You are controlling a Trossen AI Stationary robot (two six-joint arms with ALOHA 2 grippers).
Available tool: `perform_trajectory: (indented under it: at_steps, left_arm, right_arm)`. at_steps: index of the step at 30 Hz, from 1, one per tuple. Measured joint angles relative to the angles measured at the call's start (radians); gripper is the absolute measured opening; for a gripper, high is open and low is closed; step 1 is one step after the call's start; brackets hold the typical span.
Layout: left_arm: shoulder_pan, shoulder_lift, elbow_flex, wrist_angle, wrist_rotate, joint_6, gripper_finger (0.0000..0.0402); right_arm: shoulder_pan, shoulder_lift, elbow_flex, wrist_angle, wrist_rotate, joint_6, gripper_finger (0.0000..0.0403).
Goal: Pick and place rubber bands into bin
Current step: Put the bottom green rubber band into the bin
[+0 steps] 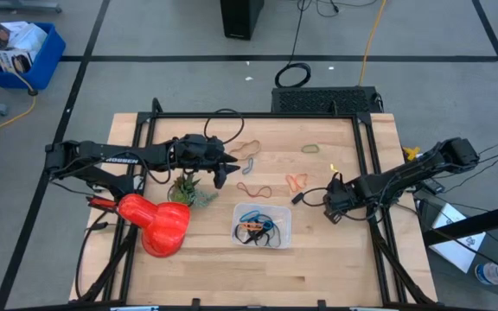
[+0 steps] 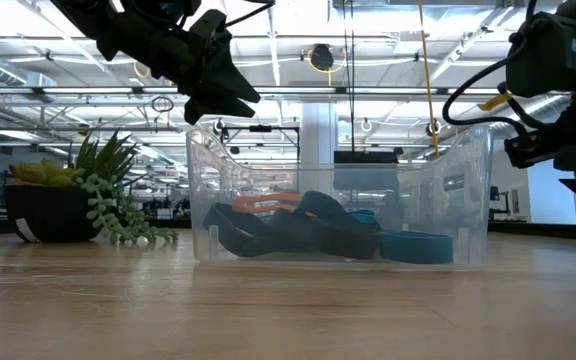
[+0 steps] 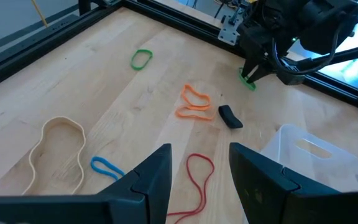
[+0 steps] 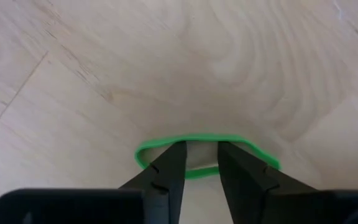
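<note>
**A:** From above?
**B:** Right gripper (image 1: 331, 210) down on the table, just right of the bin (image 1: 235, 220). Left gripper (image 1: 223, 174) waiting beyond the bin's back-left corner, near loose rubber bands (image 1: 253, 188).
**A:** Low view?
**B:** Several bands lying inside the bin.
**A:** Left wrist?
**B:** Jaws apart, holding nothing.
**A:** Right wrist?
**B:** Fingers over the middle of a green band (image 4: 204, 137), gap not shut (picking step, by the look). Next: pinch fully, lift clear, carry left over the bin, release.
</note>
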Motion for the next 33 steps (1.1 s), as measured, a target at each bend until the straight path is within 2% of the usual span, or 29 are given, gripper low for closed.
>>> perform_trajectory:
  at_steps: [7, 33]
  left_arm:
    - [0.000, 0.000, 0.000, 0.000, 0.000, 0.000, 0.0168]
    - [0.000, 0.000, 0.000, 0.000, 0.000, 0.002, 0.0168]
  right_arm:
    - [0.000, 0.000, 0.000, 0.004, -0.018, 0.042, 0.0089]
    - [0.000, -0.006, -0.001, 0.062, -0.089, 0.042, 0.0089]
